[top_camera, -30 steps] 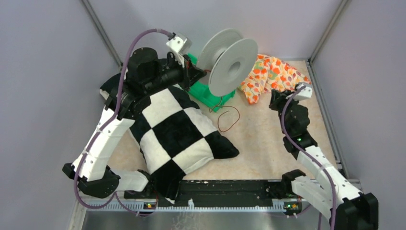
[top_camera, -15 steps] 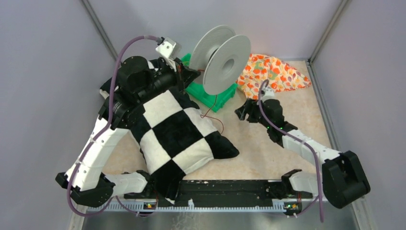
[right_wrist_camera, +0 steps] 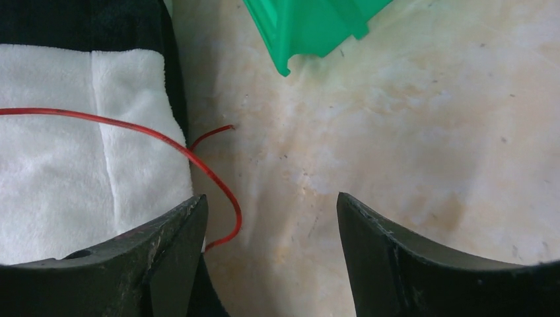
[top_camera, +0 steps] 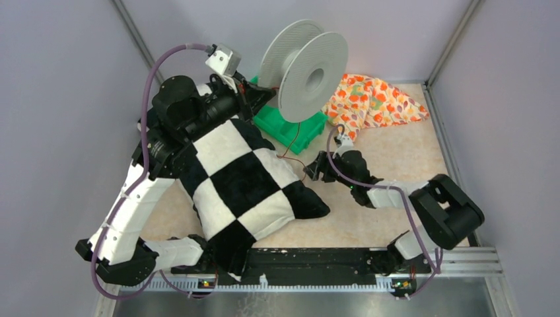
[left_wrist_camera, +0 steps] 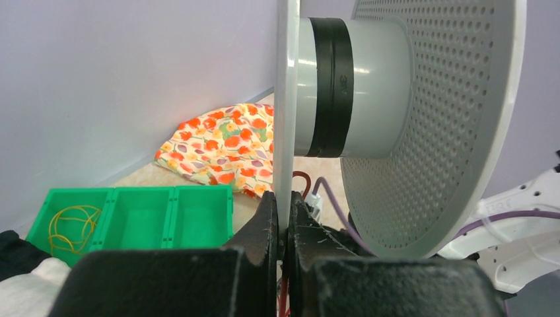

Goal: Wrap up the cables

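The very thin, glossy reddish-brown cable (right_wrist_camera: 165, 141) arcs off the cushion and curls down between the fingers of the right pincer (right_wrist_camera: 269, 214). It hugs the cushion-side finger, and its short free end points away ahead of the pincer. That pincer is spread wide and touches nothing. The wire looks springy and far thinner than a finger (right_wrist_camera: 178, 244). If the fingers close from here, they may nudge it sideways rather than trap it, or let it slide out of the pads. The cushion-side finger also sits over the soft pile, so it could snag fabric along with the wire.

The black-and-white checked plush cushion (top_camera: 244, 178) lies under and beside that finger. The smooth, mottled beige tabletop (right_wrist_camera: 429, 132) fills the rest of the gap. A bright green moulded plastic compartment tray (right_wrist_camera: 310, 26) stands just beyond the pincer.

The left pincer (left_wrist_camera: 284, 221) is pinched on the thin rim of one flange of the grey plastic spool (left_wrist_camera: 422, 119). This spool has wide perforated discs and a smooth hub with a black band. With only an edge grip, the spool may twist or slip if the wire tugs. A crumpled orange-flowered cloth (left_wrist_camera: 221, 142) lies beyond the spool.
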Controlling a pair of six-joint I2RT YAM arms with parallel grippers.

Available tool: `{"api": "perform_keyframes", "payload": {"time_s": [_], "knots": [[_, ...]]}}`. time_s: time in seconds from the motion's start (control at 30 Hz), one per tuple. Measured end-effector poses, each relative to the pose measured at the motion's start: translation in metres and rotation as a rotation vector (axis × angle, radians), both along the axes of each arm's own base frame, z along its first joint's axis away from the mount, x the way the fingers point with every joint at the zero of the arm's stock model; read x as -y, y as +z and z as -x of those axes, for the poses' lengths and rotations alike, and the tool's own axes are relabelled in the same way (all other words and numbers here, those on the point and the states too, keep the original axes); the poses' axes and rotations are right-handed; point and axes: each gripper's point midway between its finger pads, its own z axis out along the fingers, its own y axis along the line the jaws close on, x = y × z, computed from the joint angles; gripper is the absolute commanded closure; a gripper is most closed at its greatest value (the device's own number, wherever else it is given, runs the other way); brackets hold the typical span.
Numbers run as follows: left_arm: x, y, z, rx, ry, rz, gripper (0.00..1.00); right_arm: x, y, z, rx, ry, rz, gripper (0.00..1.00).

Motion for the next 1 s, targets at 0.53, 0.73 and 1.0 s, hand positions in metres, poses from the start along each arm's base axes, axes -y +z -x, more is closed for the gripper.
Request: {"api": "perform_keyframes", "payload": {"time_s": [0.53,0.73,1.0], "knots": [[0.000,0.009,0.003,0.009,-0.009,0.017,1.00,-0.025,0.005,-0.036,0.095,-0.095,-0.028,1.00],[0.005,-0.005,0.006,0.035,-0.058,-0.051,1.00,0.053,0.044,-0.045,0.137,-0.289,-0.008,1.00],[0.019,-0.069,0.020,0.010,-0.230,-0.250,1.00,0.158,0.149,-0.051,0.276,-0.549,0.070,1.00]]}}
